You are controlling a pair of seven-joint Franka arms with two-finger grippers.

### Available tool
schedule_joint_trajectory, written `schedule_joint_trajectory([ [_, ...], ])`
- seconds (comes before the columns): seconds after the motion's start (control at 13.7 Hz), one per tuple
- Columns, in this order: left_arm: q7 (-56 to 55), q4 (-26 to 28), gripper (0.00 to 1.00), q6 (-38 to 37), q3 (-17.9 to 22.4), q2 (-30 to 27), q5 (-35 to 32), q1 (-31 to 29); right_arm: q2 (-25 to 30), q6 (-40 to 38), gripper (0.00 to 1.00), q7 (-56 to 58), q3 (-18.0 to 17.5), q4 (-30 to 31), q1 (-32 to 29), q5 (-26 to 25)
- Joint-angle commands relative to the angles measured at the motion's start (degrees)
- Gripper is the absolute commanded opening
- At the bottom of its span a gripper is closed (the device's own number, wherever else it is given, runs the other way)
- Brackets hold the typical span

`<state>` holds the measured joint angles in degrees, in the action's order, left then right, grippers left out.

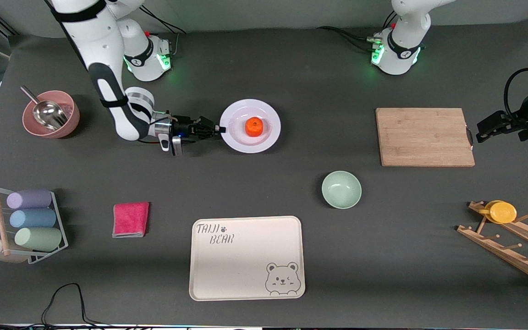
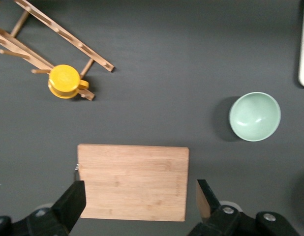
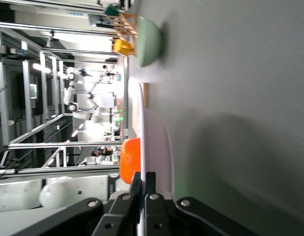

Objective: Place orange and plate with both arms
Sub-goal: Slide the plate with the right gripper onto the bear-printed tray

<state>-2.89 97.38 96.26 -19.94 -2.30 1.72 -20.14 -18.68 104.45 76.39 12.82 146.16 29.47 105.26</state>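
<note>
Gripping the rim of the plate (image 1: pixel 250 125) at its edge toward the right arm's end of the table, right pincer (image 1: pixel 220 129) low and level with the table (image 1: pixel 264 192), fingers pressed together on the thin lip, likely so the plate can be lifted or dragged without disturbing its load. Resting at the plate's centre, the orange (image 1: pixel 255 126), so both task items travel together. Waiting in the air just past the edge of the wooden cutting board (image 1: pixel 424 136) at the left arm's end of the table, left pincer (image 1: pixel 480 135), fingers spread wide and holding nothing. Seen only in the right wrist view: the rim sandwiched edge-on between the closed fingers (image 3: pixel 142 196), the orange beside them. Seen only in the left wrist view: the wide gap between the left fingers (image 2: pixel 71 201), with board, green bowl (image 2: pixel 254 116) and yellow cup (image 2: pixel 66 81) on a wooden rack (image 2: pixel 58 42) below.
</note>
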Motion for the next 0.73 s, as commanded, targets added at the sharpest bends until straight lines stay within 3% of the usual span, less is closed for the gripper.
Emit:
schedule_joint_trajectory([
  [0.0,-10.87,3.51,1.0,-0.9,-0.71,-4.38,1.45,1.76,5.58,-0.13,0.0,-2.74,0.27,0.54,-0.73,-1.81],
  [0.15,-10.12,3.43,1.0,0.76,-0.72,-4.21,1.36,1.86,4.89,-0.13,0.0,-2.74,0.27,-0.87,-1.0,-1.81],
  [0.29,-2.52,3.43,1.0,2.87,-0.54,-4.2,1.19,1.51,1.56,-0.13,0.0,-4.75,0.36,-6.38,-2.14,-1.9],
  [0.66,-0.71,3.7,1.0,2.7,-0.19,-3.85,2.76,-0.25,-14.42,-0.21,0.0,-16.6,0.54,-31.76,-5.39,-5.15],
])
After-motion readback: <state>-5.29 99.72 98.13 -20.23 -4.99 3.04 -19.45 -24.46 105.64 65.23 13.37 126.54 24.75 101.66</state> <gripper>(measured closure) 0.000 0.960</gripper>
